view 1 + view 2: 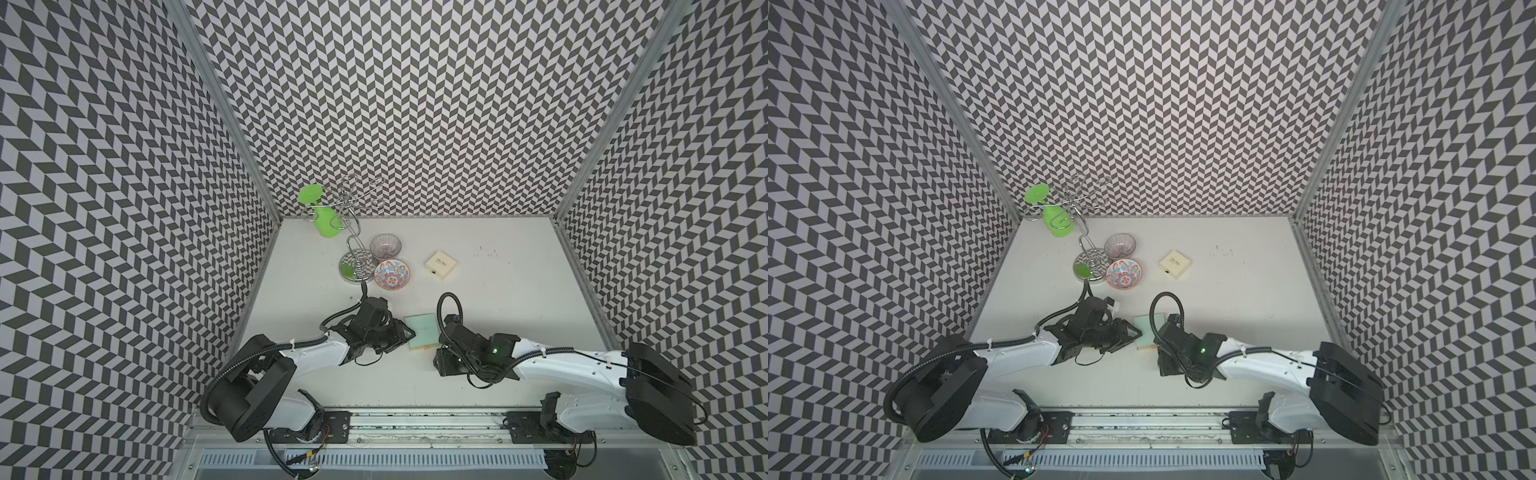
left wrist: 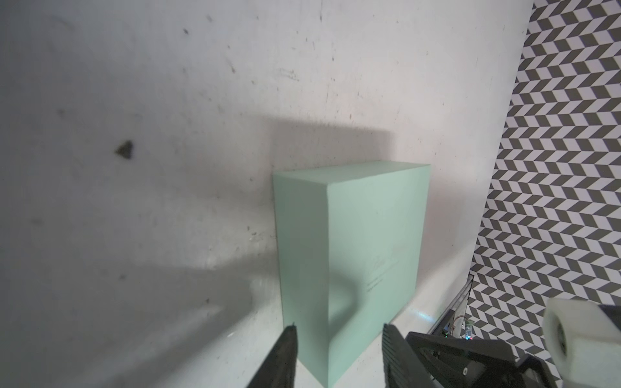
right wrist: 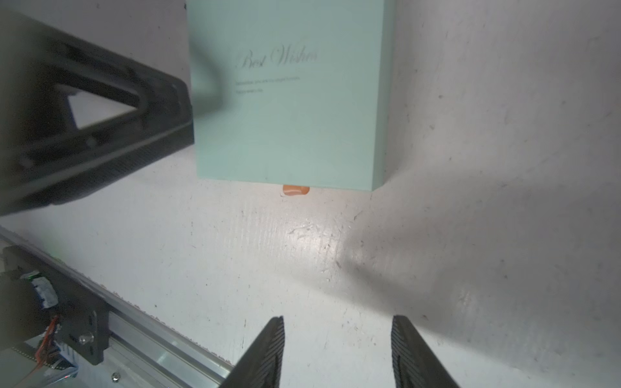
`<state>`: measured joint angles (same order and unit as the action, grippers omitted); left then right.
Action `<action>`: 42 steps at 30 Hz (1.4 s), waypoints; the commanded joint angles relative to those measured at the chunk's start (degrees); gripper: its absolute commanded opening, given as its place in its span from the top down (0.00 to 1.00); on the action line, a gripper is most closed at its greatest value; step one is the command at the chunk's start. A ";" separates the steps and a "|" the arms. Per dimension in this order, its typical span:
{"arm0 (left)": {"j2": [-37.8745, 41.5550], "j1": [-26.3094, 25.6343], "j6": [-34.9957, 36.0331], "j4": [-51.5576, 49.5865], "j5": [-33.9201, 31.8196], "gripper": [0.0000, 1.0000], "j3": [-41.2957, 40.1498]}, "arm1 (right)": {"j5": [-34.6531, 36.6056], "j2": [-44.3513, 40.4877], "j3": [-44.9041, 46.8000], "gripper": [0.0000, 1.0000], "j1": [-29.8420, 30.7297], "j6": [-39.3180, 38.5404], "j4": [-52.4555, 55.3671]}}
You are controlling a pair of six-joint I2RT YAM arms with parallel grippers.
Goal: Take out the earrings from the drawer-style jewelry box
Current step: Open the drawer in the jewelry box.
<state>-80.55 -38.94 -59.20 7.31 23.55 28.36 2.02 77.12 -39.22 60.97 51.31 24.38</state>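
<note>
- We can't see the earrings anywhere. Our guess is that they sit inside the mint box point(image 1: 420, 332), whose drawer looks shut flush with its sleeve.
- That box lies flat on the table point(image 1: 519, 324), lettering up, between the two arms.
- Its only handle is the orange pull tab point(image 3: 295, 190), peeking out under the edge that faces 6 o'clock, toward the robot's base.
- The left gripper point(image 2: 339, 327) is at the box's 9 o'clock, jaws apart and straddling the edge there. In the right wrist view one finger lies along that side wall, but we can't tell whether it presses.
- The right gripper point(image 3: 337, 322) sits at about 5 o'clock of the box, fingers spread and empty, aimed at the tab but well short of it.
- So the step in hand, as we read it, is opening the drawer: left braces, right pulls.
- To do it well, we want the left to hold the sleeve only, and not so hard that the drawer jams.
- The right should come in low along the table, centre the small tab between its fingers, then pinch.
- Then pull straight toward 6 o'clock, slowly, stopping before the drawer leaves the sleeve, or the earrings could spill.
- The cream box point(image 1: 441, 265) at 1 o'clock and the patterned bowl point(image 1: 392, 273) at 11 o'clock are well clear of that pull.
</note>
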 commanded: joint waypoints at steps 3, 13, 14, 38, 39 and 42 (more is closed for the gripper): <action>-3.31 -2.03 0.35 3.83 0.53 0.59 3.35 | 2.17 2.59 -1.49 0.49 0.32 2.40 -4.90; -8.06 -3.14 1.38 4.07 -2.51 0.67 6.38 | 7.24 4.30 -0.99 0.57 -3.15 -0.41 -6.10; -8.27 -3.15 1.59 3.98 -2.78 0.67 6.56 | 7.16 4.32 -0.64 0.57 -3.59 -1.30 -6.77; -11.90 -3.58 3.83 2.99 -4.39 0.67 9.90 | 7.34 7.59 1.73 0.71 -7.18 -10.18 -16.23; -11.95 -3.53 3.78 2.97 -4.39 0.67 10.02 | 7.35 7.82 1.34 0.71 -7.18 -10.51 -16.03; -12.16 -3.57 3.92 2.67 -4.48 0.67 10.19 | 6.62 8.10 1.41 0.72 -7.18 -10.77 -16.87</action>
<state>-92.09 -42.04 -56.03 10.22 20.23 36.99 8.29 84.49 -37.34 53.84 41.39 10.70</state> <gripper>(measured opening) 0.333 0.284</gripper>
